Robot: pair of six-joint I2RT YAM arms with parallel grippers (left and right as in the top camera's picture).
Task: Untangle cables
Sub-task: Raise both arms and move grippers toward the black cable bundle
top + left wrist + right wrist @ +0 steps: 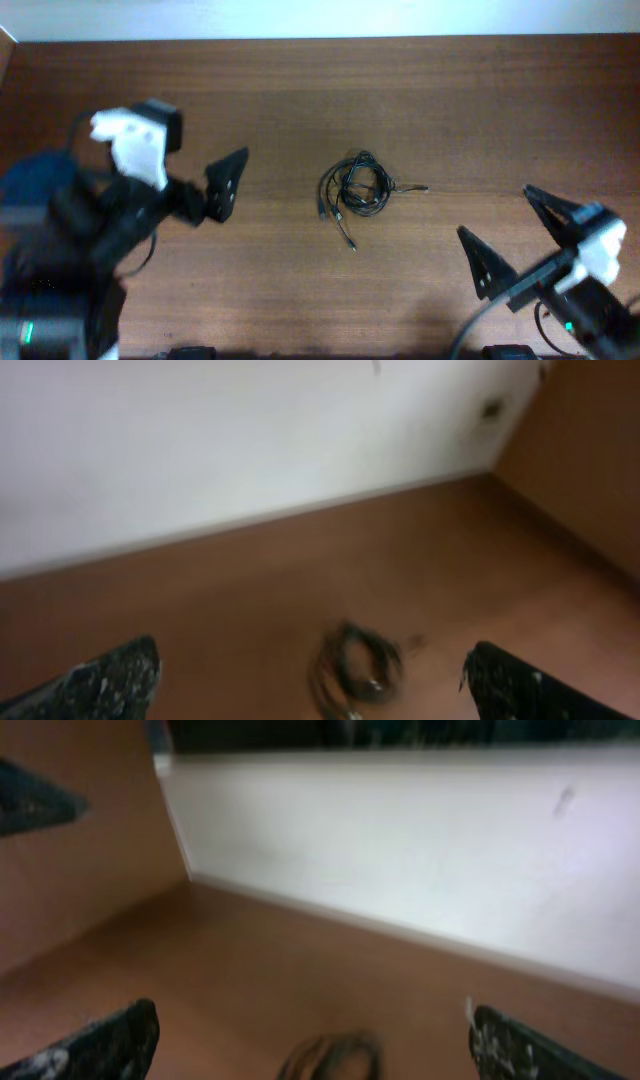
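Item 1, cables (355, 190): 1 small tangle of thin black cords, plug ends trailing out, lying flat on the table (300, 90), nothing touching it.
Item 2, left gripper (312, 653): jaws spread wide, holding nothing, well apart from the cables on their left.
Item 3, right gripper (493, 210): jaws likewise wide and empty, well apart from the cables on their right.

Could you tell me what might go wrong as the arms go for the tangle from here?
The cables lie in one tight bundle, so a pinch may catch several strands and tighten the knot. The left gripper and right gripper, both open, could collide converging on so small a target.
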